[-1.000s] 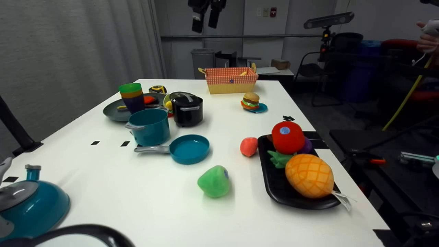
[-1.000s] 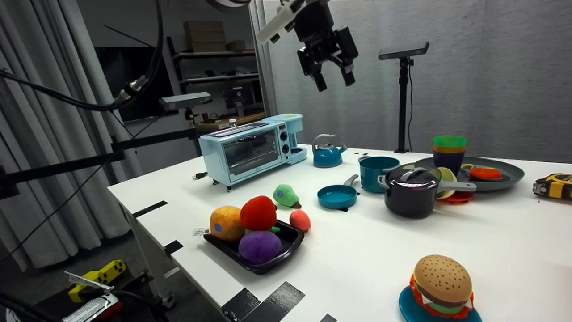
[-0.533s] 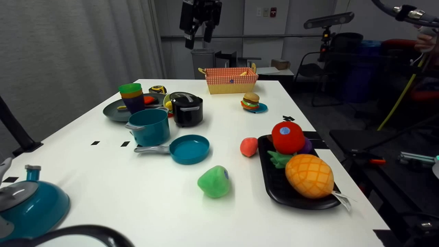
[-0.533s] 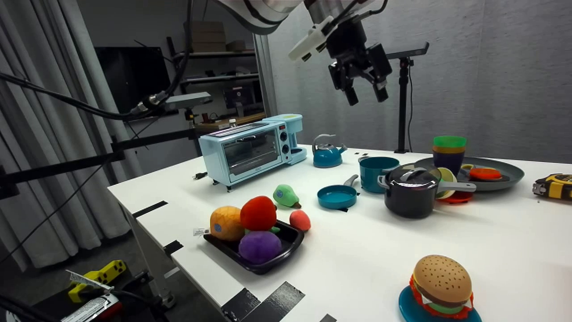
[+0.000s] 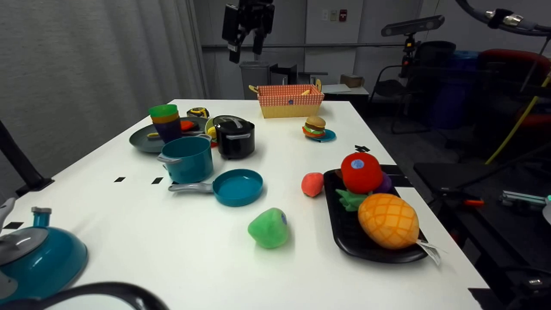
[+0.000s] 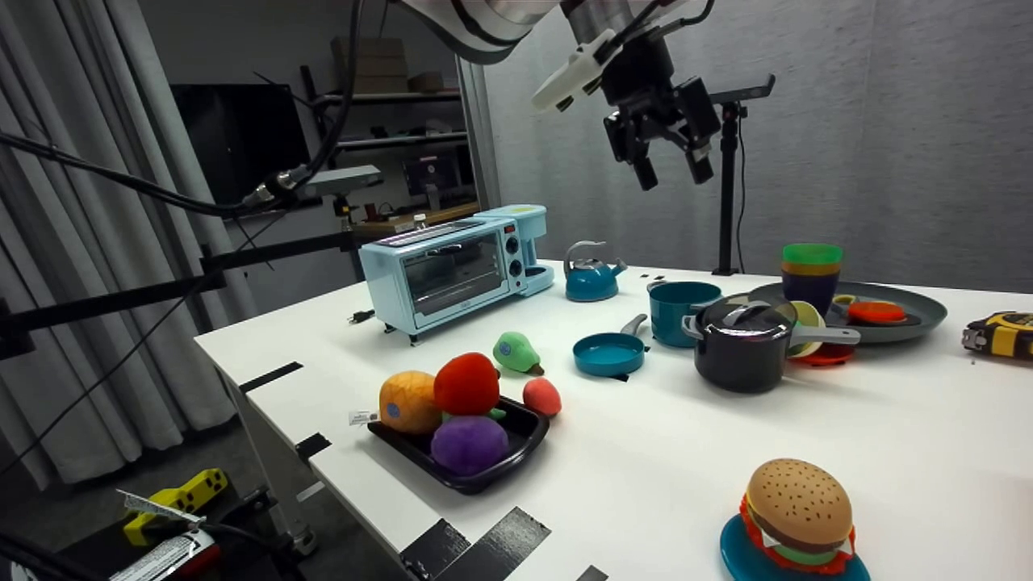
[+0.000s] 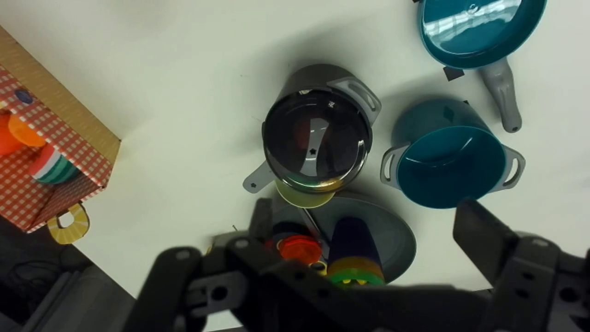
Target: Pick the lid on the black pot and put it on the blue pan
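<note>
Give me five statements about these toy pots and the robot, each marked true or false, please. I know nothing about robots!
1. The lid sits on the black pot. True.
2. The jaws are clamped on the lid. False: they stand wide apart, gripping nothing.
3. The blue pan is covered. False: it is uncovered.
4. The teal pot has no lid on it. True.
5. The purple toy lies in the black tray. True.

In an exterior view the gaze runs along the table (image 5: pixel 159 254), kettle (image 5: pixel 58 254) close at lower left, in an exterior view it runs diagonally back, burger (image 6: pixel 799 504) close at lower right, and the wrist view looks down on the pot (image 7: pixel 315 77) mid-frame and pan (image 7: pixel 479 30) upper right, which all three share.
</note>
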You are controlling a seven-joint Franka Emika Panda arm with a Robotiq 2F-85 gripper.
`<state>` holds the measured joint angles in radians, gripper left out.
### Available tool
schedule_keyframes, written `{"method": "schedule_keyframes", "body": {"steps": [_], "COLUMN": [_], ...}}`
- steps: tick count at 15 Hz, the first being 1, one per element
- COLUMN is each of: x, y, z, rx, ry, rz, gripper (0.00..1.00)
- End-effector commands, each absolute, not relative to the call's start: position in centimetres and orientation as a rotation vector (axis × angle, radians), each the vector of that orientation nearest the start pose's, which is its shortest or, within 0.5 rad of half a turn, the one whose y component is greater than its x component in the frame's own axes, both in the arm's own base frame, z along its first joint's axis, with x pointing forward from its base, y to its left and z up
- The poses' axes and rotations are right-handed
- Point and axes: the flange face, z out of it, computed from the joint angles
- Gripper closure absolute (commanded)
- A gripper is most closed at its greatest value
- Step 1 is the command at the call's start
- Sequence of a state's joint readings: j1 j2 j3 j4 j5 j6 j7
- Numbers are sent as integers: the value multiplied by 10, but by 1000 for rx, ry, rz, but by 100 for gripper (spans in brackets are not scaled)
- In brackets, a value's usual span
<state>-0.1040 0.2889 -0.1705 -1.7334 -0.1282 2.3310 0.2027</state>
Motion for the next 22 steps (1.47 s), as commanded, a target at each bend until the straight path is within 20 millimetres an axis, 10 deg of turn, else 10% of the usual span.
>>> {"method": "schedule_keyframes", "body": {"steps": [1,10,22], "x": [649,670,706], "y": [-171,-189,-233], "z": [434,368,327], "rx": [-3214,-3172,-3149], "ry": [599,555,672], "rz": [-447,-212,-257], "gripper": [0,0,0]}}
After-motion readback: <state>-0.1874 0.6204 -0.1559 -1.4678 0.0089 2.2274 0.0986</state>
